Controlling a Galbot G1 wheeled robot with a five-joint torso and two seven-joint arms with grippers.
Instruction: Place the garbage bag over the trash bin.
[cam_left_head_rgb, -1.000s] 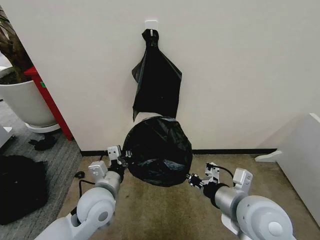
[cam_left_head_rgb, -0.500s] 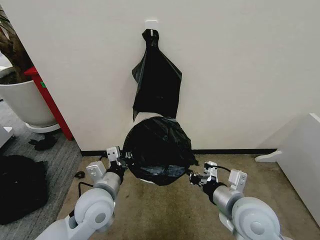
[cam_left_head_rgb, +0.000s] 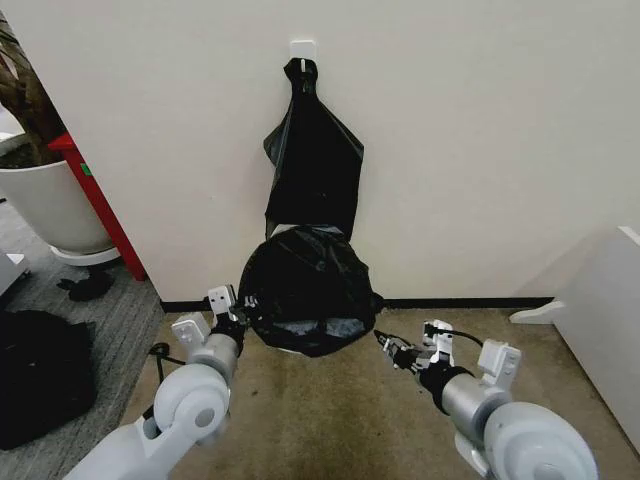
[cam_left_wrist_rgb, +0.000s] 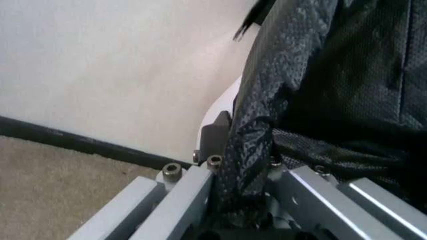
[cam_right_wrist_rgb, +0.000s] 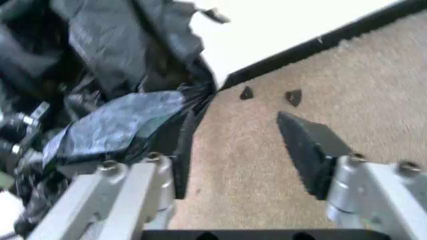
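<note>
Right claw (cam_right_wrist_rgb: 233, 145) sits low over the tan carpet with its fingers partly open, gripping nothing, just beside the glossy crinkly black garbage bag (cam_left_head_rgb: 308, 290). Left claw (cam_left_head_rgb: 240, 306) is clamped on the bag's edge. The bag drapes over the small round white trash bin (cam_left_wrist_rgb: 223, 102) against the wall.

The tan carpet floor (cam_left_head_rgb: 330, 420) carries the bagged trash bin (cam_left_head_rgb: 308, 290) — against the wall.
</note>
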